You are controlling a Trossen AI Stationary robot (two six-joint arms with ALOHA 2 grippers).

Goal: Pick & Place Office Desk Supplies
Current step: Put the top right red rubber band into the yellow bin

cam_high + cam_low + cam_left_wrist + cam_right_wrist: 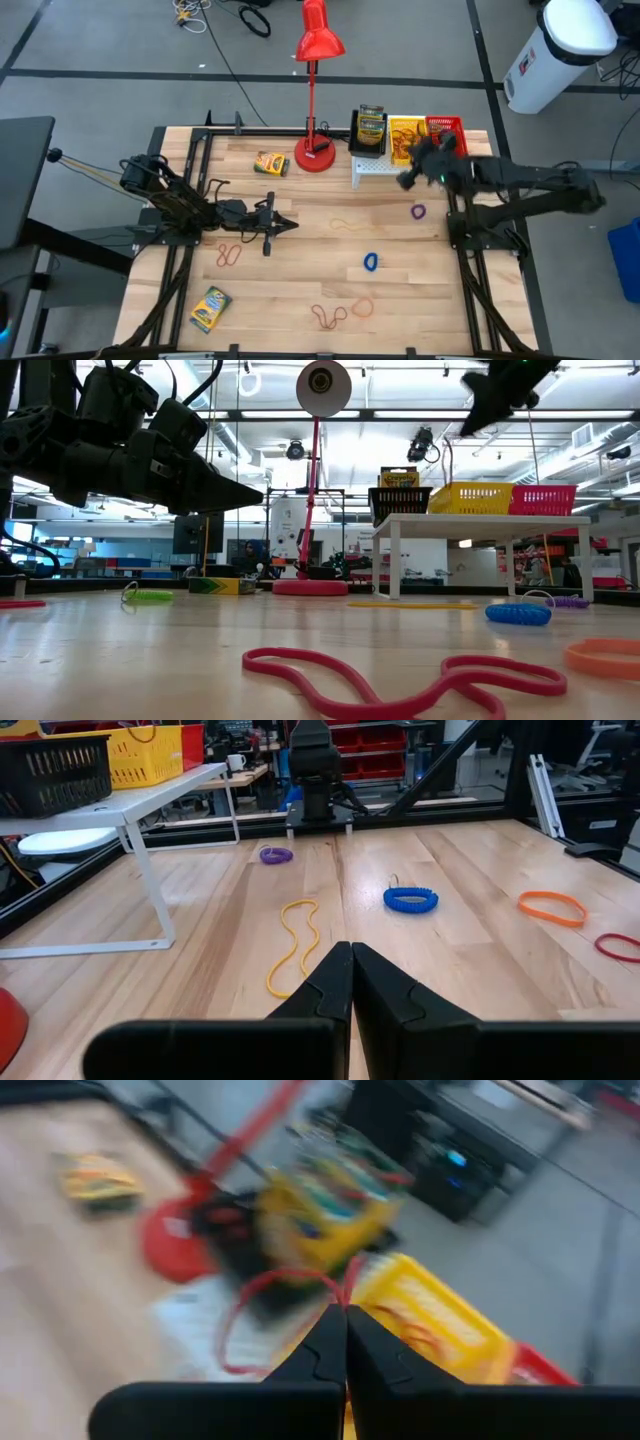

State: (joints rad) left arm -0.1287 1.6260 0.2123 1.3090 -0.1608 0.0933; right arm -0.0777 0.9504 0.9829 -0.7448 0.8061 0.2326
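Black bin (370,131), yellow bin (406,136) and red bin (446,133) stand side by side on the white shelf (372,169). One crayon box (271,164) lies beside the lamp base, another (210,308) near the front left. Bands lie flat, scattered: tan (347,226), purple (418,211), blue (371,262), orange (361,307), red (228,256); one red loop (275,1315) hangs pinched in the right gripper (345,1330), above the bins.

Both arms are matte black with angular housings and thin black cables. Each gripper, left (350,982) and right (345,1342), has two tapered black fingers.

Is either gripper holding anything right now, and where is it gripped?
The right gripper pinches a red rubber band at one end of its loop, above the bins. The left gripper is shut on nothing.
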